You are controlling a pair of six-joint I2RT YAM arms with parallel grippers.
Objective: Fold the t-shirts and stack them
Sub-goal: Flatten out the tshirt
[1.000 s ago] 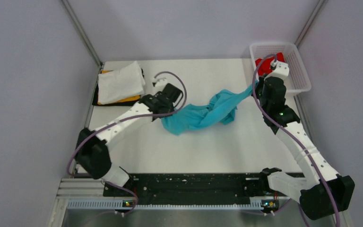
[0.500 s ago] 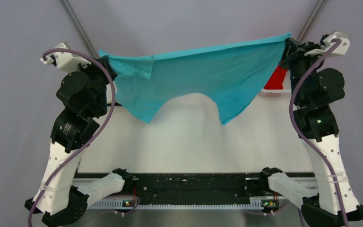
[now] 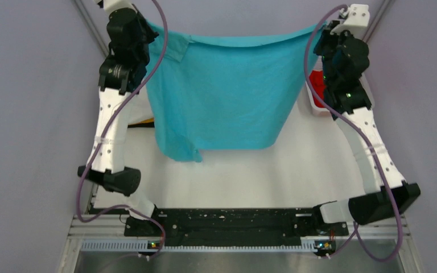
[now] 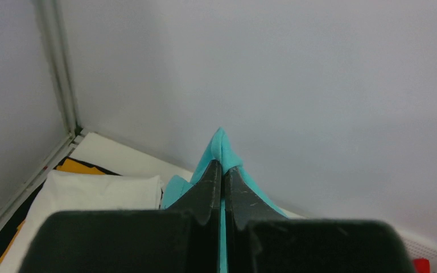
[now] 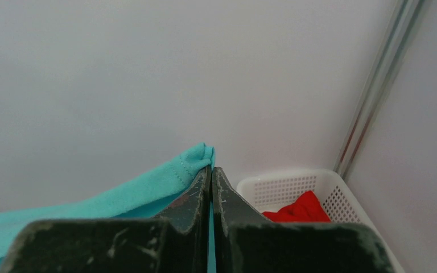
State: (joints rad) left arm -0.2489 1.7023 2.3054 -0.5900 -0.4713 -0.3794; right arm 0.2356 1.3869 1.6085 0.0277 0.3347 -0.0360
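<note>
The turquoise shirt [image 3: 222, 91] hangs spread wide above the tabletop [image 3: 233, 176], its top corners clamped in the left pincer [image 4: 223, 169] and the right pincer [image 5: 210, 170], while the red shirt [image 5: 299, 210] lies in the basket [image 5: 273, 185].

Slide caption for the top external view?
Left gripper and right gripper hold the turquoise t-shirt spread above the table.

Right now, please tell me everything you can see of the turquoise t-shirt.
The turquoise t-shirt is plain soft cloth, spread out and hanging like a curtain above the table. The left gripper and right gripper each pinch one upper corner; the top edge sags slightly between them. The lower corner below the left gripper droops, crumpled.
</note>
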